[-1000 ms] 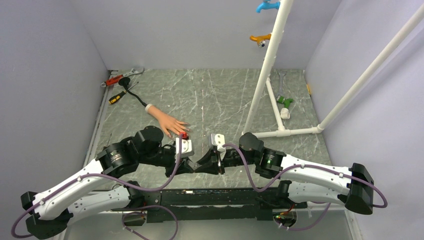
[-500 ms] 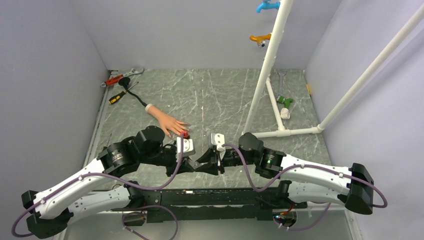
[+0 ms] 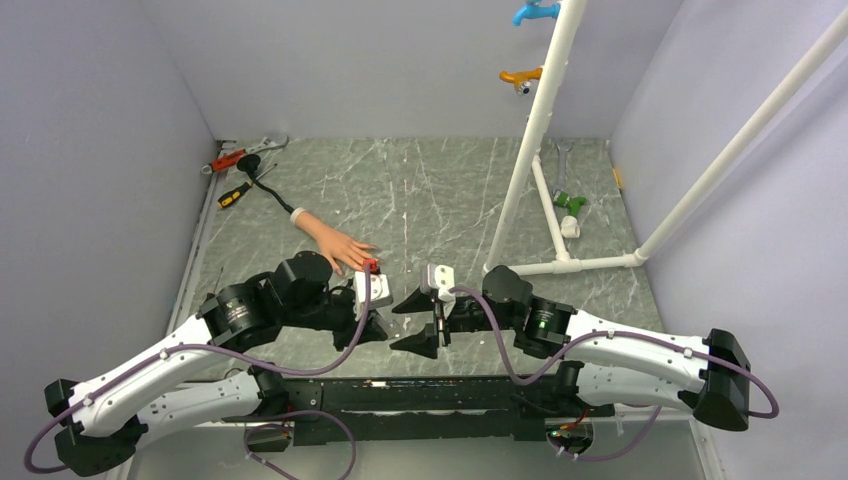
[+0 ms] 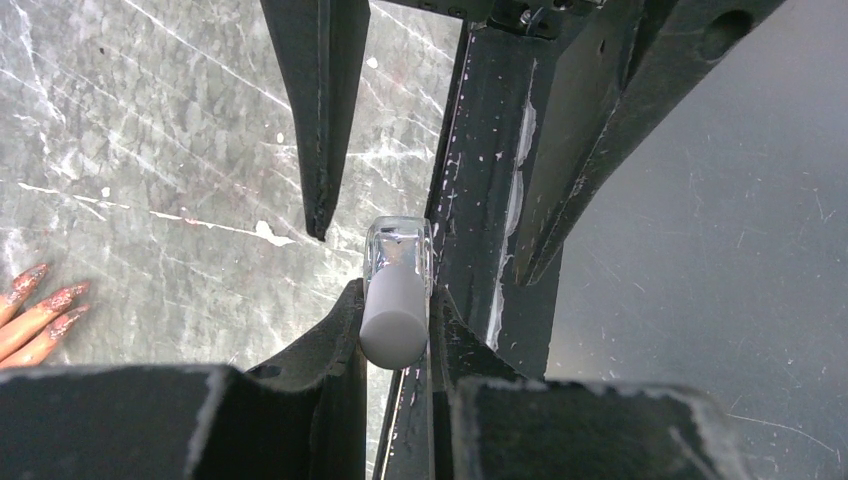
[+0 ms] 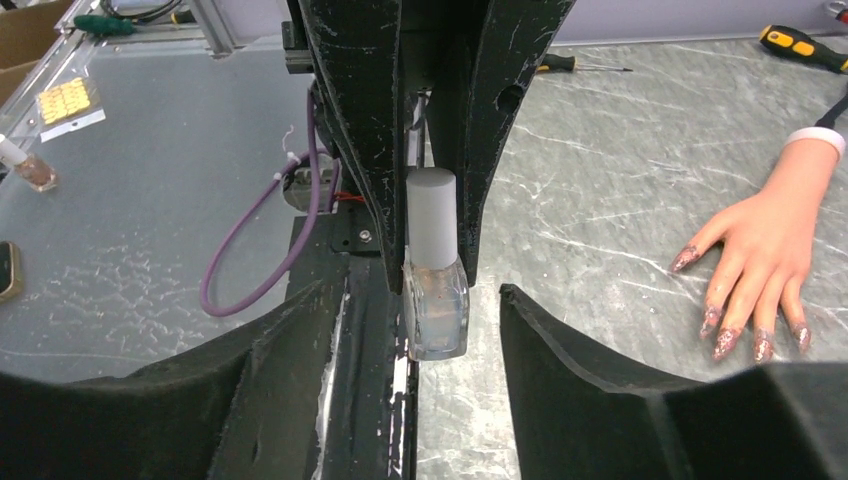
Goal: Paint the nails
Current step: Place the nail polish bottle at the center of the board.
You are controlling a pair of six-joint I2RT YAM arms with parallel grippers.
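One clear bottle (image 5: 436, 300), gripped at its cap by the left fingers (image 4: 330, 350); right fingers (image 5: 580, 350) open around it. One mannequin hand (image 5: 770, 230), five pink nails (image 5: 722, 343), lies beyond the left fingers on grey marbled tabletop (image 3: 430, 190), lavender walls (image 3: 400, 60).

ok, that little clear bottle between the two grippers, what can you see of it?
The bottle is small, square-sided clear glass holding near-colourless, faintly speckled liquid, with a tall pale grey cap in place. The left gripper is shut on the cap and holds it off the table, glass end pointing at the right gripper. That gripper's open fingers flank the glass without touching it. Nothing else touches it.
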